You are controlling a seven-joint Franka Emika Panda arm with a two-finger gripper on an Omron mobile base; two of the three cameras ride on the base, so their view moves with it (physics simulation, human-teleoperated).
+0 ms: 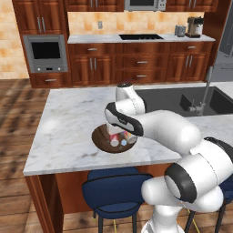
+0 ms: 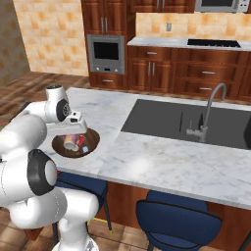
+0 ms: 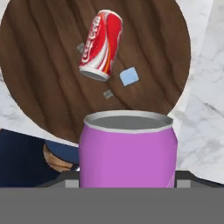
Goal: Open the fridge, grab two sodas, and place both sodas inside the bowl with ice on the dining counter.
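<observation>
Over the dark brown bowl (image 1: 98,136) (image 2: 91,139) (image 3: 43,65) on the dining counter (image 1: 68,118) hangs my gripper (image 1: 113,129) (image 2: 73,136). It is shut on the pink-purple soda can (image 3: 129,153) (image 1: 112,133) (image 2: 70,142), which stands low over the bowl's near edge. The red and white soda can (image 3: 100,43) (image 1: 129,136) (image 2: 81,142) lies on its side inside the bowl. A few ice cubes (image 3: 129,76) are scattered beside it. My fingertips show on either side of the pink-purple can in the hand view.
An inset sink (image 1: 182,98) (image 2: 162,115) with a curved faucet (image 1: 207,88) (image 2: 211,103) lies to the right of the bowl. Blue stools (image 1: 113,186) (image 2: 176,215) stand under the counter's near edge. The grey fridge (image 1: 226,48) is at the far right.
</observation>
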